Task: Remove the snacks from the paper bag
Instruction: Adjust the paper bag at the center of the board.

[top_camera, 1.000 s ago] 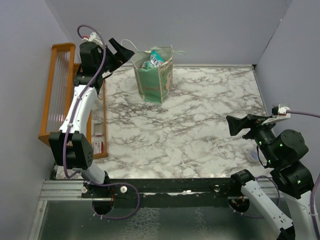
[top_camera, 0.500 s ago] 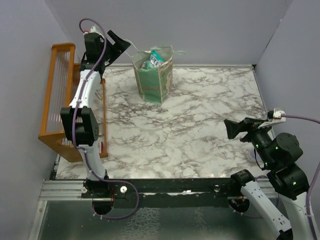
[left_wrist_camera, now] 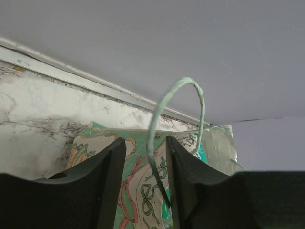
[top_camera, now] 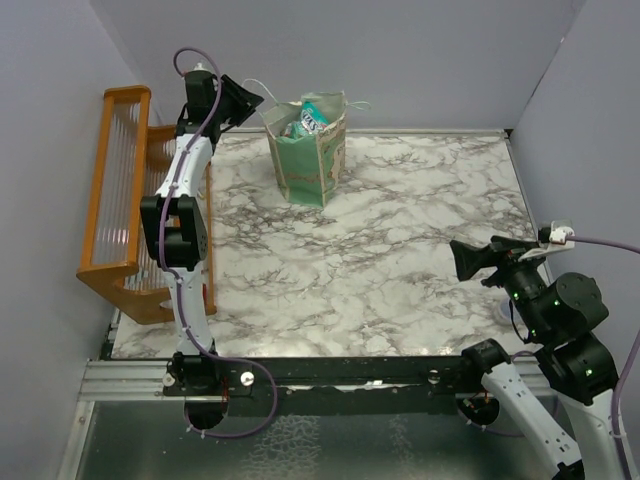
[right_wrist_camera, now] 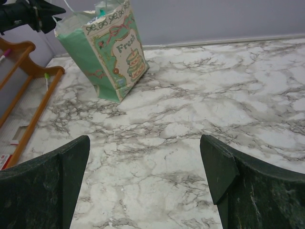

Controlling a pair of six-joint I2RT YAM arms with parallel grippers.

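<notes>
Left gripper (left_wrist_camera: 145,145) reached farther back to paper bag (top_camera: 312,160); string handle (left_wrist_camera: 202,102) now between jaws (parted).

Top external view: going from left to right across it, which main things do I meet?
The orange wooden rack → left gripper → paper bag → right gripper.

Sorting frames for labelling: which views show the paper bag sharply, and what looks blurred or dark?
Top external: even light, paper bag sharp. Right wrist: bag crisp, right claw dark and soft-edged. Left wrist: left claw a dark silhouette, string handle clear.
</notes>
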